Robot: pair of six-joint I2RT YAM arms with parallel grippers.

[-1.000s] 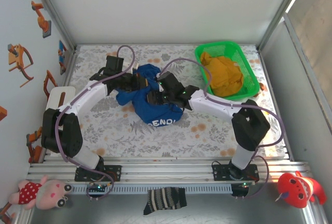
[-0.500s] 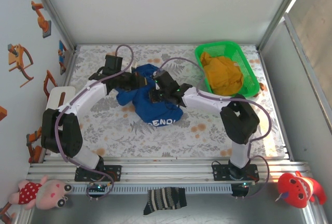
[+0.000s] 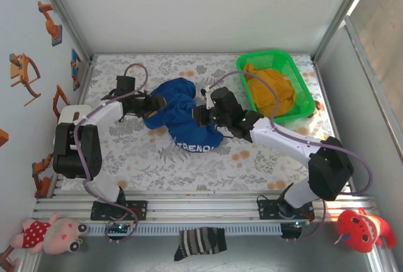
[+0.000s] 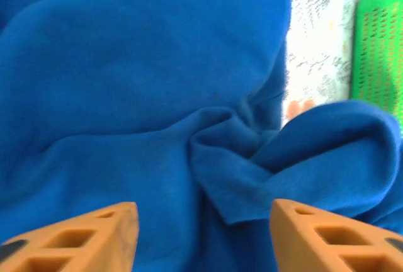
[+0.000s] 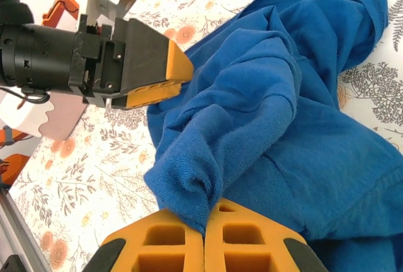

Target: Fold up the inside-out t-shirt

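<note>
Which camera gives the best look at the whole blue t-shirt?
The top external view: the blue t-shirt lies there almost whole, one crumpled heap with white lettering at its near edge. The left wrist view gives close-up folds; the right wrist view shows a bunched part, the right pincer shut on a fold.

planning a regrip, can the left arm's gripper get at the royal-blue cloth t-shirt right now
Likely yes: the left gripper is open right at the royal-blue cloth t-shirt, with nothing in between.
</note>
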